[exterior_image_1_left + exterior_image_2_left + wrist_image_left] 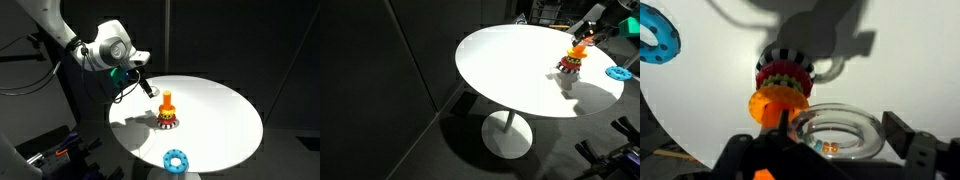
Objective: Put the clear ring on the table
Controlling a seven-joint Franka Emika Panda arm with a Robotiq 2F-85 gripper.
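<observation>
The clear ring (840,135), with small coloured beads inside, sits between my gripper's (840,140) two dark fingers, which are shut on its sides. The ring-stacking toy (785,75), with an orange top and a red and striped base, stands on the white round table (890,70) just beyond the ring. In both exterior views my gripper (146,86) (590,35) hovers a little above the table (220,110) (510,70), close beside the toy (167,113) (570,63). The clear ring is too small to make out in the exterior views.
A blue ring (176,160) (618,72) (655,35) lies flat on the table near its edge. Dark curtains surround the table. Cables and equipment sit on the floor (55,150) beside the robot base.
</observation>
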